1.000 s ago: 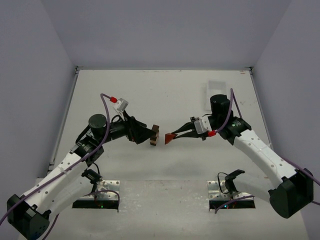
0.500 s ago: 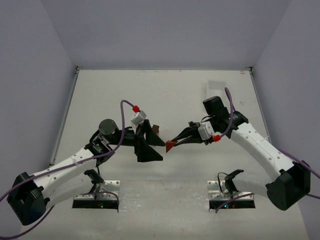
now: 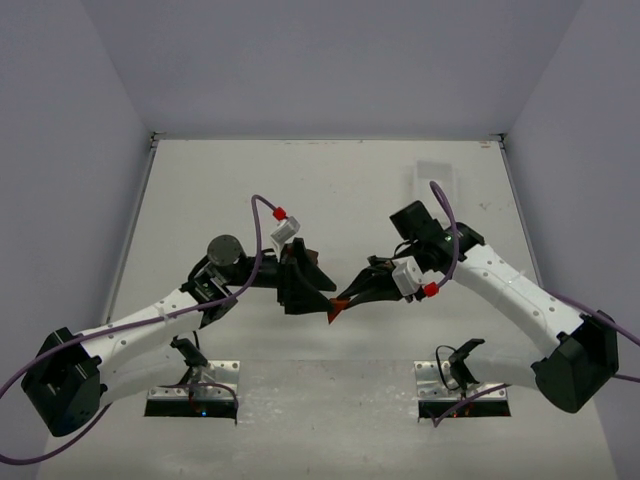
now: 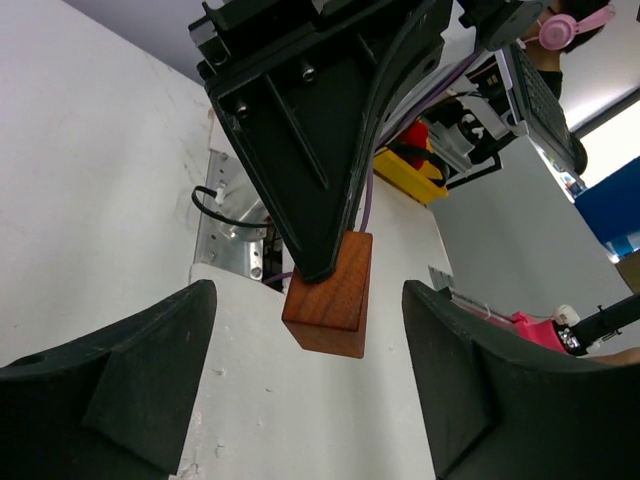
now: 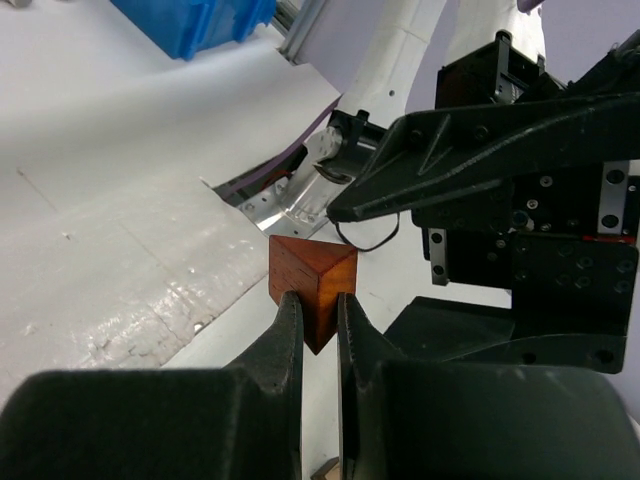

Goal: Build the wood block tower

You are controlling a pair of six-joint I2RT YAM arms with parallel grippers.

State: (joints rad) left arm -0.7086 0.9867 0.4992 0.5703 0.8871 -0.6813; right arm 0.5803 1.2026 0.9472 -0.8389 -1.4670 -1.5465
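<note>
My right gripper (image 3: 346, 299) is shut on a reddish-brown wedge-shaped wood block (image 3: 336, 311), held above the table near its middle front. The right wrist view shows that block (image 5: 312, 283) pinched by its lower corner between the fingertips of the right gripper (image 5: 318, 312). My left gripper (image 3: 321, 293) faces it from the left and is open. In the left wrist view the block (image 4: 328, 296) hangs between and just beyond the left fingers (image 4: 120, 385), touching neither. A dark sliver of the wood block tower (image 3: 310, 254) peeks out behind the left gripper; the rest is hidden.
A white plastic tray (image 3: 433, 180) lies at the back right of the table. Two metal base plates (image 3: 196, 398) (image 3: 461, 393) sit at the near edge. A blue bin (image 5: 205, 22) stands beyond the table.
The left gripper swung from beside the tower toward the near middle and its jaws have narrowed. The right gripper carried the wedge block nearer, now between the left jaws.
</note>
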